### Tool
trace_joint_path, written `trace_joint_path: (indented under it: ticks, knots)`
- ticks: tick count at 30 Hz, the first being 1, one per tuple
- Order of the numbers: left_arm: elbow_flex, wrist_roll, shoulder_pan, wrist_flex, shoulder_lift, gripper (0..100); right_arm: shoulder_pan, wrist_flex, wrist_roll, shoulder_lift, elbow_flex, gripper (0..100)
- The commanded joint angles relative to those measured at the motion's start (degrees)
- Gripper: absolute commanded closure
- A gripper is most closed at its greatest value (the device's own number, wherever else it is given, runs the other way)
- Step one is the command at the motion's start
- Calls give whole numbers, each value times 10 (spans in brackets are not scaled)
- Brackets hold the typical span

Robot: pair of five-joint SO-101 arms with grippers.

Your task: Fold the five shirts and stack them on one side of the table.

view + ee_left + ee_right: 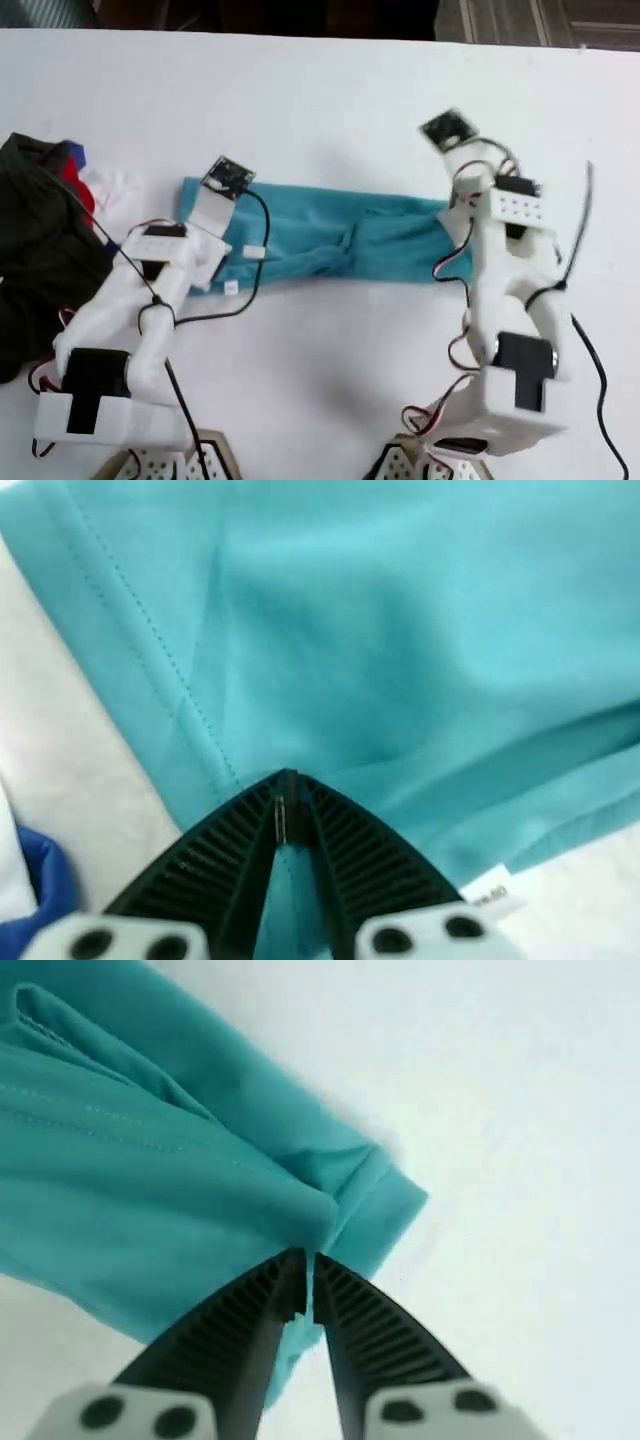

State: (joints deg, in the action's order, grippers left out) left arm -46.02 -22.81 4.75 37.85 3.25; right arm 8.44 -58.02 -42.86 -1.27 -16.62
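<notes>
A teal shirt (340, 240) lies folded into a long band across the middle of the white table (330, 100). My left gripper (285, 805) is shut on the teal shirt (400, 630) near its hem, at the band's left end (200, 225). My right gripper (300, 1285) is shut on the teal shirt (150, 1190) at a folded corner, at the band's right end (455, 215). A heap of other shirts (40, 240), dark, red, blue and white, sits at the table's left edge.
Both arm bases (110, 400) stand at the table's near edge with loose cables (585, 350) trailing beside them. A small white label (490, 892) shows at the shirt's edge. Bare table lies beyond and in front of the band.
</notes>
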Motion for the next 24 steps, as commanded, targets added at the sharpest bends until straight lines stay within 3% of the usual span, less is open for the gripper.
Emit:
trace_joint_path:
  ticks: [1,11,16,24]
  knots:
    - [1,0,1,-11,26,974,19,-26,1,93,44,978]
    - [6,-3,-2,-10,29,974,-3,42,1,-19,-44,978]
    - [12,-4,-1,-3,33,974,35,25,1,-17,-77,978]
    - [131,-1,-21,175,33,974,61,27,0,85,-147,978]
